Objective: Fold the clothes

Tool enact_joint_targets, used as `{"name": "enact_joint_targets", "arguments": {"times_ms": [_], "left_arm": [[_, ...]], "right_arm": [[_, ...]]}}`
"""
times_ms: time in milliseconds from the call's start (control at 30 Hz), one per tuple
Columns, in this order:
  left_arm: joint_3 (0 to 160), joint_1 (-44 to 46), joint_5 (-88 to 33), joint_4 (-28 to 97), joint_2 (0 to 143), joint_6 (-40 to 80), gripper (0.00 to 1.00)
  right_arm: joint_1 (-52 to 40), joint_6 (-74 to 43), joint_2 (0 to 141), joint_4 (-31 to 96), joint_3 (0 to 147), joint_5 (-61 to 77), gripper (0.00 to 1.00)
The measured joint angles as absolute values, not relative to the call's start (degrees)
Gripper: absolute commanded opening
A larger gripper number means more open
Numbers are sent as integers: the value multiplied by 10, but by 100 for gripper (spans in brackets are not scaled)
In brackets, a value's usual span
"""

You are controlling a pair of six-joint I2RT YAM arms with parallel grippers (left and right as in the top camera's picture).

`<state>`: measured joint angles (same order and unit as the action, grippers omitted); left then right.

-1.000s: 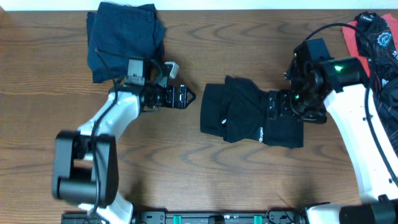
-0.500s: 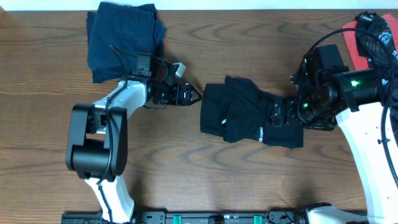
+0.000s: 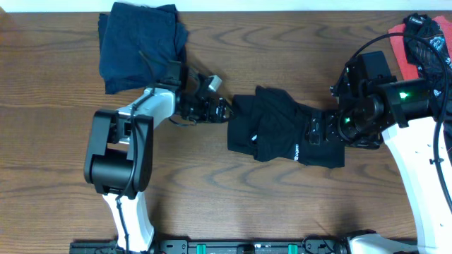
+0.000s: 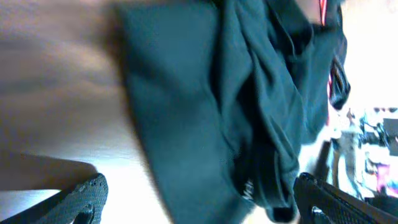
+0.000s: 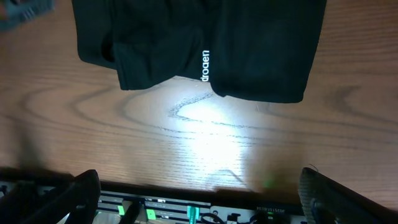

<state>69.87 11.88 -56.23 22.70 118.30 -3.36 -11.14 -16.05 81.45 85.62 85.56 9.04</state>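
- The black T-shirt (image 3: 282,134) lies rumpled in the middle of the wooden table (image 3: 212,197), between the two arms. Its folds overlap so much that sleeves and collar cannot be told apart from overhead.
- The white lettering (image 5: 205,65) runs along one edge of it. The right wrist view shows it sideways, and it is only a tiny mark from overhead.
- The left gripper (image 3: 222,110) sits at the shirt's left edge. Whether it touches the cloth cannot be told from above.
- In the left wrist view its fingers (image 4: 84,199) show only as dark tips in the bottom corners, spread wide with nothing pinched. The blurred dark cloth fills most of the frame, and the upper right is washed out and hard to read.
- The right gripper (image 3: 314,132) hangs over the shirt's right end, where the arm's body hides part of the cloth.
- In the right wrist view its fingers (image 5: 74,196) stand far apart at the bottom corners above bare, glare-lit wood. They hold nothing, and the shirt's upper part is cut off by the frame.
- A dark navy garment (image 3: 141,46) lies in a folded pile at the far left. The left arm covers its lower right corner.
- A coral-red and black cloth (image 3: 417,35) lies at the far right, cut off by the frame edge and crossed by cables (image 3: 424,63).
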Motion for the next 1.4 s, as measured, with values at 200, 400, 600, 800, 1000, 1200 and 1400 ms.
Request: {"name": "enact_joint_targets", "arguments": {"times_ms": [200,400,600,800,1000,1200,1400], "left_arm": [[703,177,-557,253,1182,-39,98],[703,214,-551,236,1182,-32,98],[703,232,-545,216,1182,-30,98],[700,250,-527,162,1182,-5,98],[700,266,-494,124,1182,46,95],[700,284,-422,115,1186,68,39],[698,304,-361,115,1188,80,6]], "right_arm": [[-111,-161,814,857,856,90,99],[-111,-160,814,860,856,90,99],[-111,-161,814,861,856,90,99],[-111,-161,814,862,856,90,99],[-111,-161,814,867,856,90,99],[-111,-160,814,867,855,91,99],[-111,-160,814,865,853,90,99]]}}
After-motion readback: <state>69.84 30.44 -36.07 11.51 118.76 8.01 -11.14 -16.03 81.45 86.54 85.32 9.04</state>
